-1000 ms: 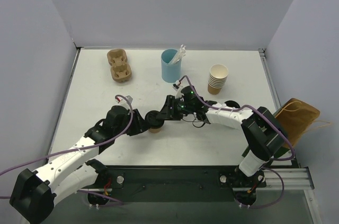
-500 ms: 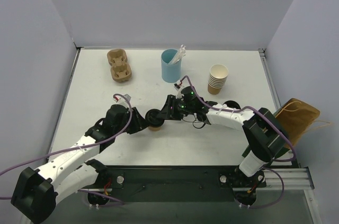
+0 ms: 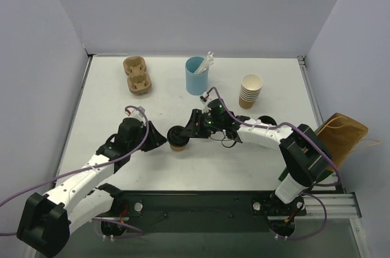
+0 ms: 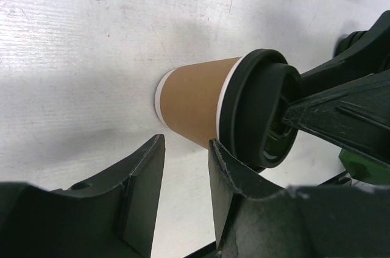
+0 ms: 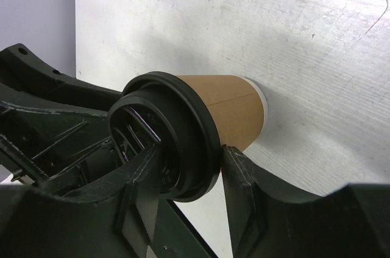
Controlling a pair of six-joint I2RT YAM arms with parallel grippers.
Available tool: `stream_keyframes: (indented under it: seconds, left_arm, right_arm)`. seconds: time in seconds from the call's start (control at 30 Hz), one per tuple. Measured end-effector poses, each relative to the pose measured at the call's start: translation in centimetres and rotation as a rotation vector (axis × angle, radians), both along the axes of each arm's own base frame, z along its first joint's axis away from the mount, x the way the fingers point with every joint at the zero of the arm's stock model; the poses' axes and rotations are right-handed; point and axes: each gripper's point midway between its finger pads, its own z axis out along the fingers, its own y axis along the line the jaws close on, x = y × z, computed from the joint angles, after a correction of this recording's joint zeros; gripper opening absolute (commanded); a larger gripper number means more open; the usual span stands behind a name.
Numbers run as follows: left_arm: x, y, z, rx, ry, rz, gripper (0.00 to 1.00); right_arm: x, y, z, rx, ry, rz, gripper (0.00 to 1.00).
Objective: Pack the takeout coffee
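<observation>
At the far left of the white table [image 3: 103,105], toward the back, we see a brown pulp carrier [image 3: 137,75] with 2 wells. Nearer us, the left gripper [image 3: 162,140] points right at the takeout coffee [image 3: 178,145]. Its 2 fingers [image 4: 143,175] stand apart with nothing between them. Their tips are just beside the cup's tan wall, and we cannot tell whether they touch it.

The takeout coffee stands upright near the middle of the table, paper body below and black lid [image 3: 176,132] on top. The right gripper [image 3: 181,132] reaches in from the right. Its 2 fingers [image 5: 244,179] are clamped on the lid, 1 on each side of the rim.

Behind them stands a light-blue cup [image 3: 195,78] holding white sticks [image 3: 208,61]. To its right is a stack of cream paper cups [image 3: 250,91], well apart from the coffee. Past the table's right edge we see a brown paper bag [image 3: 341,137] with string handles.
</observation>
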Motion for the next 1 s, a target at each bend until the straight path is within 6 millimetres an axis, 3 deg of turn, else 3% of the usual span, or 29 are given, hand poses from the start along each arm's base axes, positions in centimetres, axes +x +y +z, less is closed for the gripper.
stream_keyframes:
  seconds: [0.23, 0.53, 1.0]
  left_arm:
    - [0.1, 0.3, -0.5, 0.011, 0.01, 0.004, 0.45]
    - [0.5, -0.1, 1.9, -0.013, -0.067, -0.034, 0.46]
    - [1.4, -0.9, 0.8, -0.013, -0.052, -0.061, 0.4]
  right_arm:
    - [0.0, 0.0, 0.0, -0.006, -0.002, 0.004, 0.4]
    - [0.0, 0.0, 0.0, -0.01, -0.003, 0.007, 0.4]
    - [0.3, -0.2, 0.0, -0.018, -0.009, -0.006, 0.4]
